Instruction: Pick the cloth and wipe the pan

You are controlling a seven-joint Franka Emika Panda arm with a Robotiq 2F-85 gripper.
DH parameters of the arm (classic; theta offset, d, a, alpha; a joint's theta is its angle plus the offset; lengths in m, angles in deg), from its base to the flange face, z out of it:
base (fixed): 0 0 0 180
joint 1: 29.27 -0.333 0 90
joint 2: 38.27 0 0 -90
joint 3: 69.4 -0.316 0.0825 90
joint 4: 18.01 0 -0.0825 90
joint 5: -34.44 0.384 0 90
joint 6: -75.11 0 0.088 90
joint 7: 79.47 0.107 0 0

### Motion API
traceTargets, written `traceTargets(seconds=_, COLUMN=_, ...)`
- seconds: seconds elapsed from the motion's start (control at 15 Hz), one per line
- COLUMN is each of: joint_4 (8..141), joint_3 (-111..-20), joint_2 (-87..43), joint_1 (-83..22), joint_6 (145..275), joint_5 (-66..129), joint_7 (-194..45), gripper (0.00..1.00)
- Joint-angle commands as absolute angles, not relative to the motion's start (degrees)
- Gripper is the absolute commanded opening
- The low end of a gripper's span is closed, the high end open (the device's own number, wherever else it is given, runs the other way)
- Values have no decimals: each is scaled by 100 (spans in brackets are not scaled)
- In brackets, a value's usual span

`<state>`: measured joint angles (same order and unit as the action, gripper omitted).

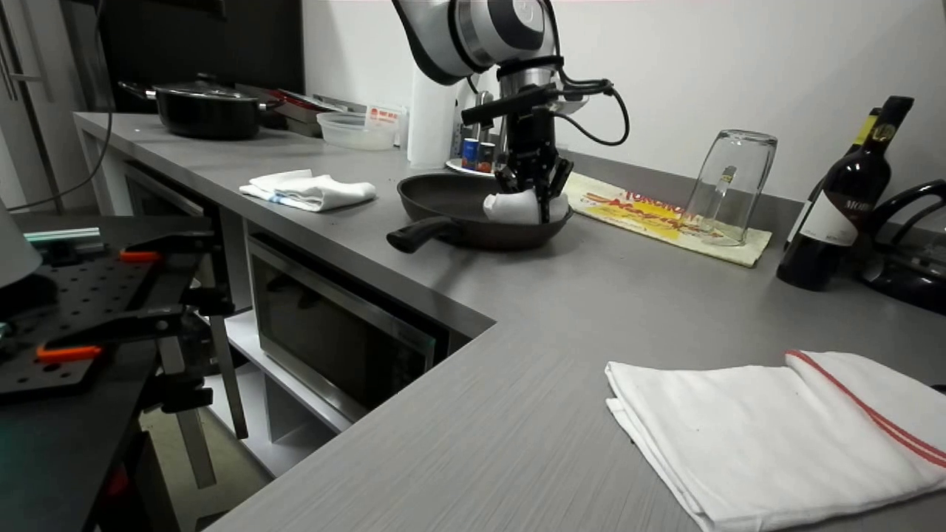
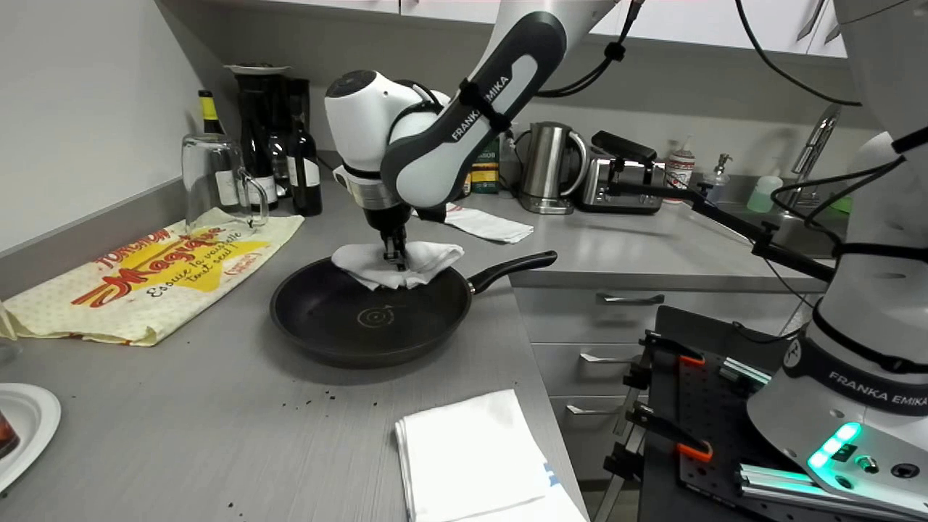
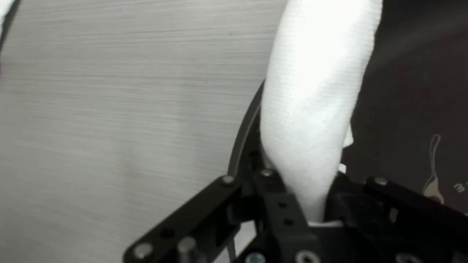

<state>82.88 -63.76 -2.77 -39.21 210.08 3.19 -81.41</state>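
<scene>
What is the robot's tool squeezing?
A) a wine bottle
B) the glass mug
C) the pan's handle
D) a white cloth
D: in an exterior view, the white cloth puffs out on both sides of the tool that pinches it, with the pan underneath.

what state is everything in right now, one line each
gripper: closed on the white cloth
white cloth: bunched, pinched, over the pan
pan: right way up on the counter
pot: lid on
red-striped cloth: folded, lying flat
blue-striped cloth: folded, lying flat
glass mug: standing on the yellow towel
drawers: shut
base lights: lit green
</scene>
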Motion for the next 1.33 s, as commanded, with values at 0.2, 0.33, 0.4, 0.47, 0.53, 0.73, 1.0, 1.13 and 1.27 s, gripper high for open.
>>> traceTargets(seconds=0.2, joint_4=8684, joint_3=-6266, joint_2=-1263, joint_1=-4538, joint_6=20996, joint_5=-1164, joint_7=-6819, gripper=5)
traceTargets(seconds=0.33, joint_4=8796, joint_3=-6686, joint_2=-1636, joint_1=-4383, joint_6=20879, joint_5=-696, joint_7=-7005, gripper=5)
traceTargets(seconds=0.4, joint_4=8863, joint_3=-6979, joint_2=-1799, joint_1=-4249, joint_6=20862, joint_5=-186, joint_7=-7282, gripper=5)
traceTargets(seconds=0.47, joint_4=8944, joint_3=-7198, joint_2=-1946, joint_1=-4176, joint_6=20856, joint_5=265, joint_7=-7468, gripper=5)
traceTargets(seconds=0.53, joint_4=8995, joint_3=-7371, joint_2=-2058, joint_1=-4167, joint_6=20816, joint_5=674, joint_7=-7611, gripper=5)
traceTargets(seconds=0.73, joint_4=9014, joint_3=-7816, joint_2=-2103, joint_1=-4201, joint_6=20737, joint_5=1898, joint_7=-7797, gripper=5)
traceTargets(seconds=1.0, joint_4=9124, joint_3=-8167, joint_2=-1964, joint_1=-4379, joint_6=20610, joint_5=2792, joint_7=-7607, gripper=5)
traceTargets(seconds=1.13, joint_4=9235, joint_3=-8270, joint_2=-1881, joint_1=-4489, joint_6=20699, joint_5=2995, joint_7=-7506, gripper=5)
traceTargets(seconds=1.27, joint_4=9295, joint_3=-8332, joint_2=-1789, joint_1=-4600, joint_6=20807, joint_5=3095, joint_7=-7399, gripper=5)
